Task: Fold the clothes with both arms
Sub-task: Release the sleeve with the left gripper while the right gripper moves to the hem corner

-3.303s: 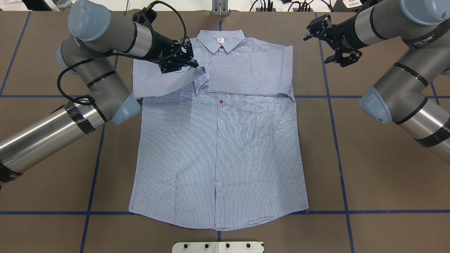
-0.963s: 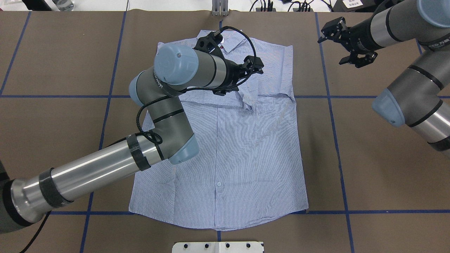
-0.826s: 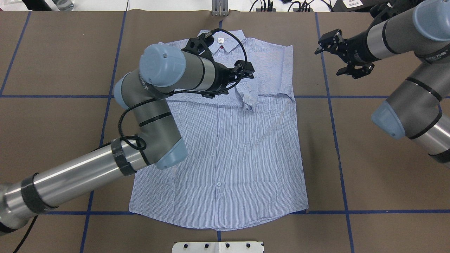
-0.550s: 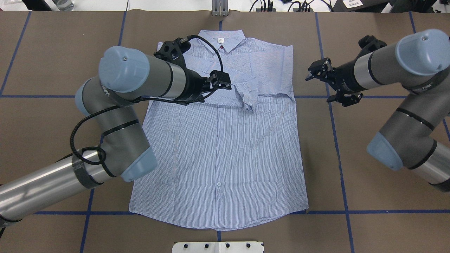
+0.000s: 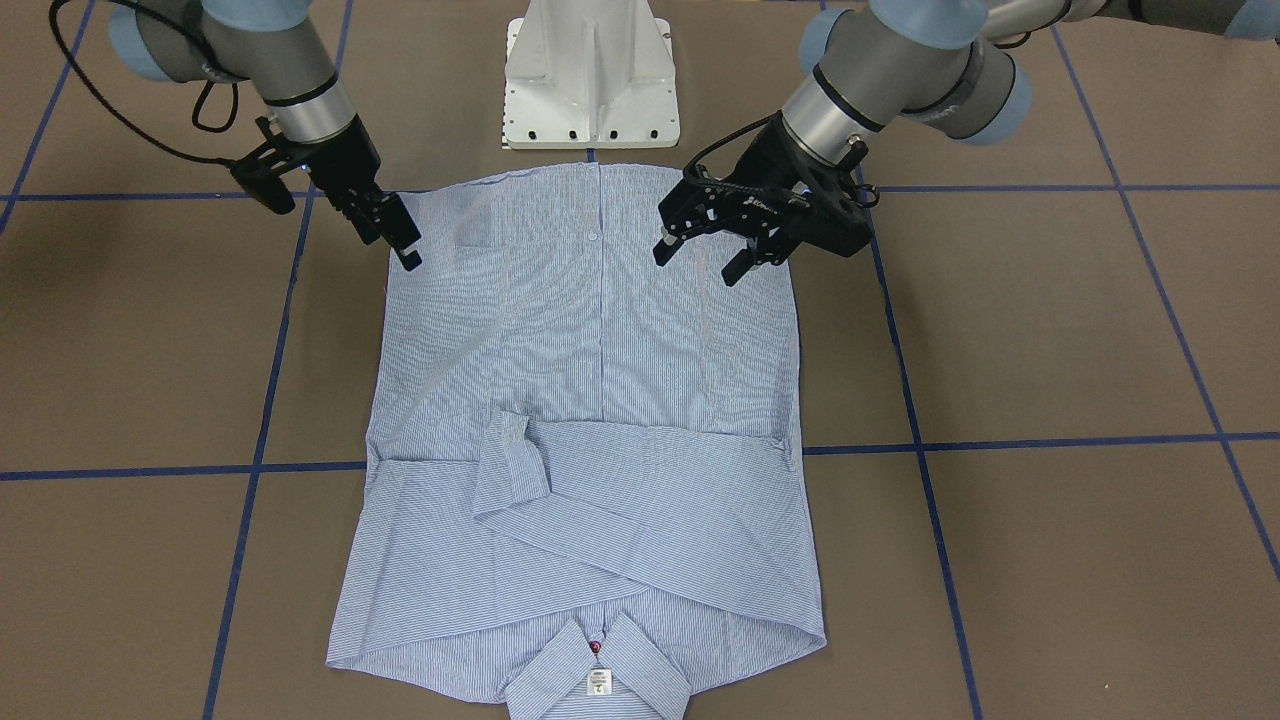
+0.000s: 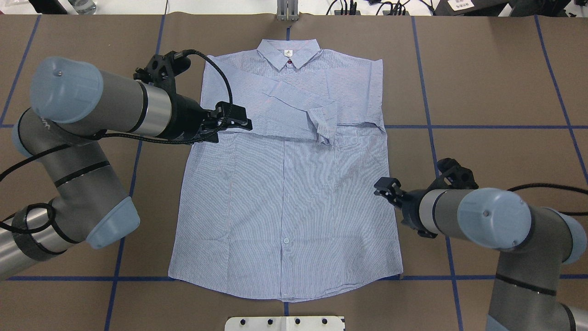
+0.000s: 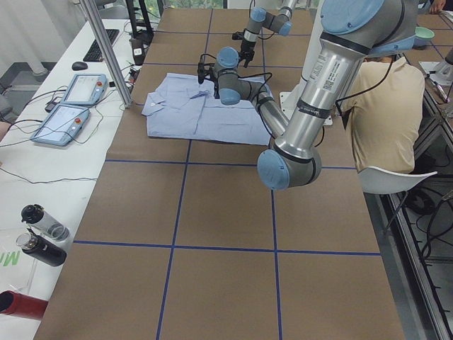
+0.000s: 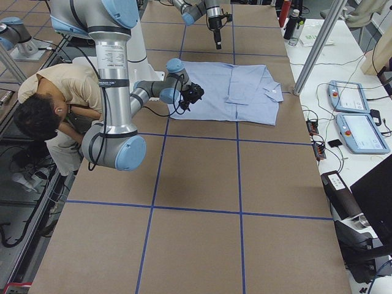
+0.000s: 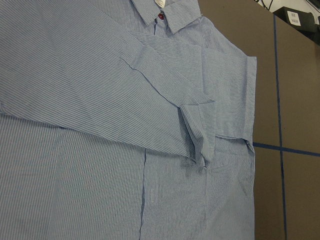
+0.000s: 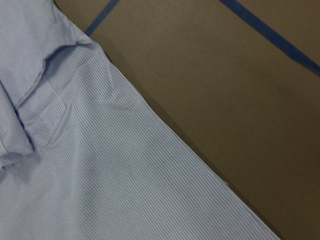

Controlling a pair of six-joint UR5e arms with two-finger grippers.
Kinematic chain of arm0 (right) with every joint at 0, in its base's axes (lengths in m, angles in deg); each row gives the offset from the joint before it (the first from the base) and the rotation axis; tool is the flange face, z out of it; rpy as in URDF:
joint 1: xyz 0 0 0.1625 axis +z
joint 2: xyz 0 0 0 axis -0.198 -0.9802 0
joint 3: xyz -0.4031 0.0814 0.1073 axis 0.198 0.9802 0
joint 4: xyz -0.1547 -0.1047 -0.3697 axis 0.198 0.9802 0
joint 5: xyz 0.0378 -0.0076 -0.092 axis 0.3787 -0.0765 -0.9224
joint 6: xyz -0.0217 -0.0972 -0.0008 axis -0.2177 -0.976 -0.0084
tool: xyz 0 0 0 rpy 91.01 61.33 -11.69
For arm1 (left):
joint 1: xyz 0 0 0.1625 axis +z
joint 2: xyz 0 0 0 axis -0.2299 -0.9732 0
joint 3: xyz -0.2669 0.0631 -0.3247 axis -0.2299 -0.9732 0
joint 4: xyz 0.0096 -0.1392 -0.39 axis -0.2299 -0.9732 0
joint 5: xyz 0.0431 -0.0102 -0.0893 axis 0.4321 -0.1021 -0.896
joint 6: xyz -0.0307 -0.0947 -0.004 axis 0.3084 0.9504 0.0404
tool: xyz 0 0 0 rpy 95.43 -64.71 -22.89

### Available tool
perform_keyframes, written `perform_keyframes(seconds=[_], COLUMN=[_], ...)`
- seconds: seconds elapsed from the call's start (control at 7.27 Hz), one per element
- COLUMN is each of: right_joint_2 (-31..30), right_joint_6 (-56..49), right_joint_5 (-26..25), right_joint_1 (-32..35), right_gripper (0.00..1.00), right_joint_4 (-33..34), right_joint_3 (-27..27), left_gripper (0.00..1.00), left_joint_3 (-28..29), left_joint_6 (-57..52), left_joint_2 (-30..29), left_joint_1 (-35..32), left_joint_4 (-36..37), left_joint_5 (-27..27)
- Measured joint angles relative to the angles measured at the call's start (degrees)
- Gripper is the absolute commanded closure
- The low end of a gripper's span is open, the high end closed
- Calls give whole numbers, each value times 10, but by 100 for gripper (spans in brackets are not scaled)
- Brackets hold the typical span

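Observation:
The light blue striped shirt [image 6: 285,202] lies flat with its front up and its collar [image 6: 288,51] far from the robot. Both sleeves are folded across the chest, one cuff [image 6: 321,126] on top. My left gripper [image 6: 241,123] is open and empty over the shirt's left side. In the front view it [image 5: 695,262] hovers over the hem half. My right gripper [image 6: 383,187] is open and empty at the shirt's right edge; in the front view it [image 5: 395,240] stands by that edge near the hem. The wrist views show mainly the shirt [image 9: 125,125], its side edge [image 10: 165,130] and the table.
The brown table [image 6: 496,115] has blue tape lines [image 6: 441,126]. The white pedestal base [image 5: 590,90] stands just beyond the hem. A person [image 8: 49,104] sits behind the robot. Control tablets [image 7: 71,99] and bottles [image 7: 42,234] lie on a side bench.
My left gripper carried the left sleeve across the chest, let it go and drew back to the left. My right arm swung from the far right corner down to the shirt's right edge.

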Motion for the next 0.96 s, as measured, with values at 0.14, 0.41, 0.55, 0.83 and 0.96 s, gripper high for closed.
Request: perform_keyframes(seconds=[0.14, 0.41, 0.55, 0.83, 0.96], right_joint_2=[-2, -8, -10, -21, -32], right_joint_6=[34, 103, 134, 155, 157], right_joint_5=[-32, -55, -62, -66, -68], right_joint_1=[-42, -90, -105, -116, -123], right_gripper=[5, 12, 13, 13, 13], right_joint_4=[38, 62, 64, 66, 66], right_joint_3=[-16, -19, -14, -10, -10], left_gripper=[1, 1, 1, 1, 1], left_joint_3=[-15, -26, -27, -28, -29], left_joint_6=[-2, -3, -3, -2, -1], left_joint_2=[13, 26, 27, 28, 28], left_joint_1=[-2, -3, -4, -4, -4], left_joint_4=[2, 3, 4, 4, 4], left_joint_5=[0, 5, 6, 8, 9])
